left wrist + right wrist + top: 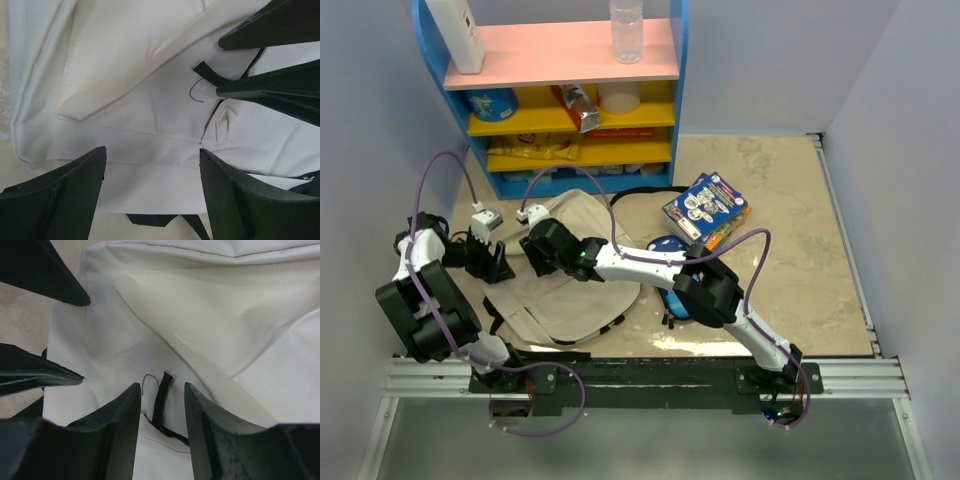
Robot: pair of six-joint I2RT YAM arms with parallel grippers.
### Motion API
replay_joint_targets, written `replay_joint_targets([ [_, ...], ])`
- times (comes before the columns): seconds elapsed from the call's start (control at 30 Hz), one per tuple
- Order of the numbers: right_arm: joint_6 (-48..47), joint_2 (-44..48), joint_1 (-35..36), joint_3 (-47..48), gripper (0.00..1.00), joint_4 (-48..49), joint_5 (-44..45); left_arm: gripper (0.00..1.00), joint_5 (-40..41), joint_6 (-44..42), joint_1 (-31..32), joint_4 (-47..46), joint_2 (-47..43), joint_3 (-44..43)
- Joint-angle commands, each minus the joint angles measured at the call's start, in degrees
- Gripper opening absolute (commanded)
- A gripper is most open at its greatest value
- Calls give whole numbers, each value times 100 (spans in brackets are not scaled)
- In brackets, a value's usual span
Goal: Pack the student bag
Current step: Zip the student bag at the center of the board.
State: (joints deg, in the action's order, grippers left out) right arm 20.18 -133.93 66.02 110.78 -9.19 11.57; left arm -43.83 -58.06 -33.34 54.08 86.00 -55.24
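Note:
The beige student bag (575, 290) lies flat on the table with its black straps at its near edge. It fills the left wrist view (130, 100) and the right wrist view (210, 315). My left gripper (492, 262) is open over the bag's left edge, with cream fabric under its spread jaws (152, 150). My right gripper (538, 248) is close to its right, low over the bag. Its jaws (162, 386) stand open either side of the black zipper tab (160, 402) and do not touch it. The tab also shows in the left wrist view (207, 74).
A blue pencil case (665, 285) lies right of the bag, partly under my right arm. A colourful box (707, 208) lies further right. A blue and yellow shelf (570, 110) with a pink top stands at the back, holding bottles and packets.

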Motion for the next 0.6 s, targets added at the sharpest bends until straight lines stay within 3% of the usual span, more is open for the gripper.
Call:
replay_joint_targets([
  [0.0,56,42,-1,128,42,277,-243,79,242,-39,-32,-617,-241,356],
  [0.13,82,-28,-10,154,40,216,-270,81,507,234,-23,-1425,-425,803],
  [0.57,249,-432,-115,435,33,49,-269,81,630,322,249,-1840,-399,1041],
])
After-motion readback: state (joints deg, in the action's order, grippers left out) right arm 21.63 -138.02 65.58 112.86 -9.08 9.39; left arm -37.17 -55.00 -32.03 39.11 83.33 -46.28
